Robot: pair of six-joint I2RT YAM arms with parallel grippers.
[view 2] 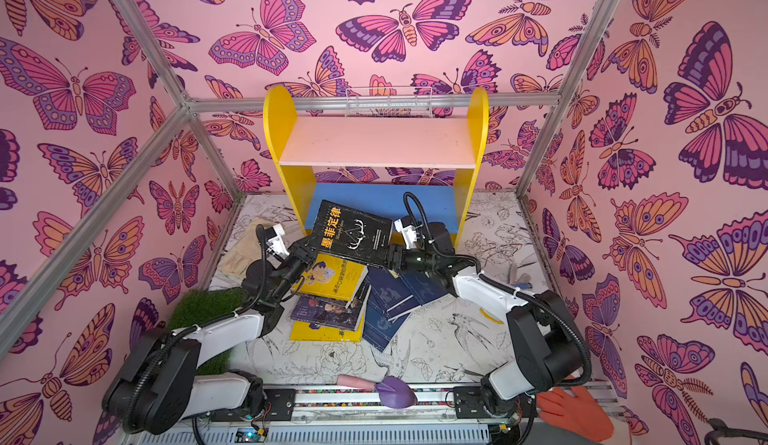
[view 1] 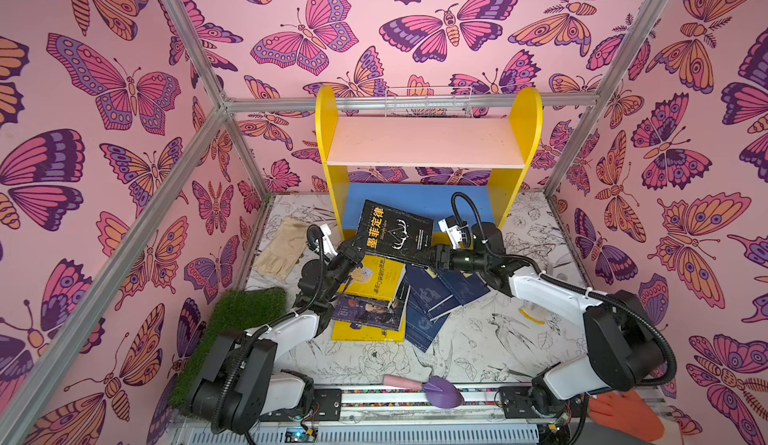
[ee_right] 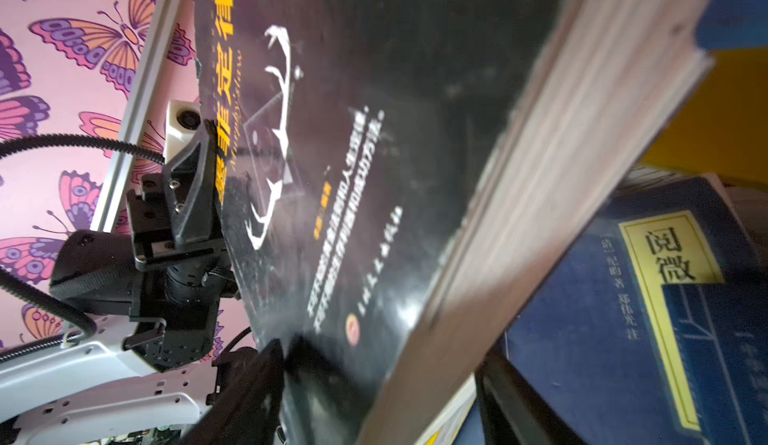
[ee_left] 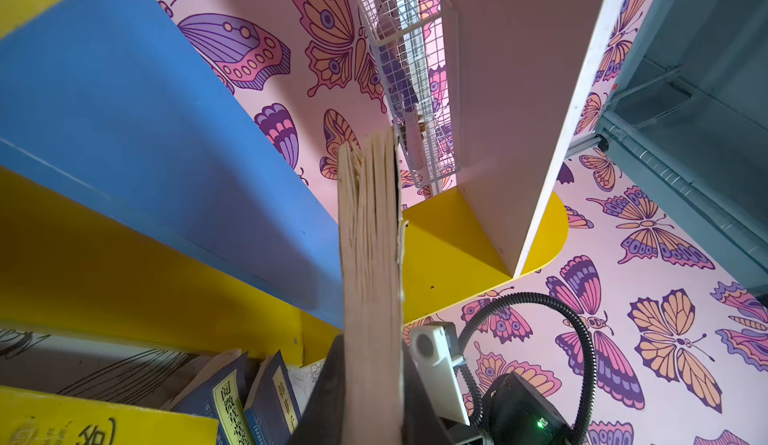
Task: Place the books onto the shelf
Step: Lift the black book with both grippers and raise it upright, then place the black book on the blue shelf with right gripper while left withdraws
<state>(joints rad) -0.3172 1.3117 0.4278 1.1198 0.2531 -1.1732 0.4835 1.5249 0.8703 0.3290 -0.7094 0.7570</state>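
My left hand [view 1: 356, 251] is pinched on the left edge of the black book [view 1: 395, 231], which is held tilted at the centre of both top views, in front of the shelf [view 1: 530, 131]. My right hand [view 1: 433, 253] straddles the book's lower right corner, jaws spread. The other books [view 1: 374, 297] lie heaped on the bench [view 1: 478, 339] below it.

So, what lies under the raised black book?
A yellow book and navy books lie partly under the black book; whatever is directly below it is covered.
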